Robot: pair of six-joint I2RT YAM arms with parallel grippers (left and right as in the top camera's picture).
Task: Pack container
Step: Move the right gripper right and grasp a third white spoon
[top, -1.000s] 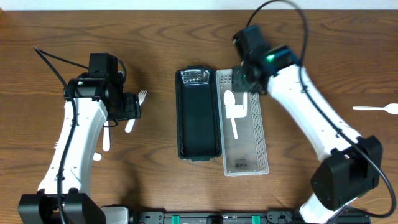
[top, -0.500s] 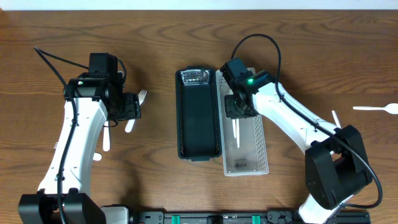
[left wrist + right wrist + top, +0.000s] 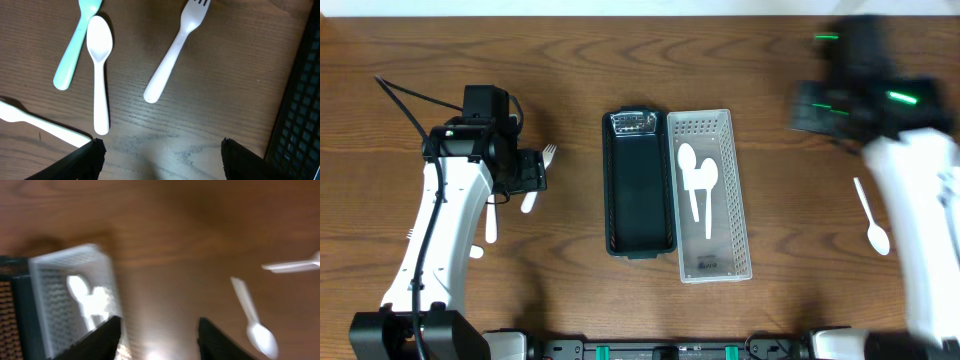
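Two spoons (image 3: 690, 165) lie in the clear tray (image 3: 740, 230). The left hand (image 3: 160, 150) and right hand (image 3: 159, 327) are spread wide and empty.

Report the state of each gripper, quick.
Left gripper: open, holding nothing, near a white fork.
Right gripper: open, holding nothing, though the view is blurred.

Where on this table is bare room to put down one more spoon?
Bare wood lies between the white tray and the loose spoon at right. The black container looks empty too. Crowded: around the fork, left of it.
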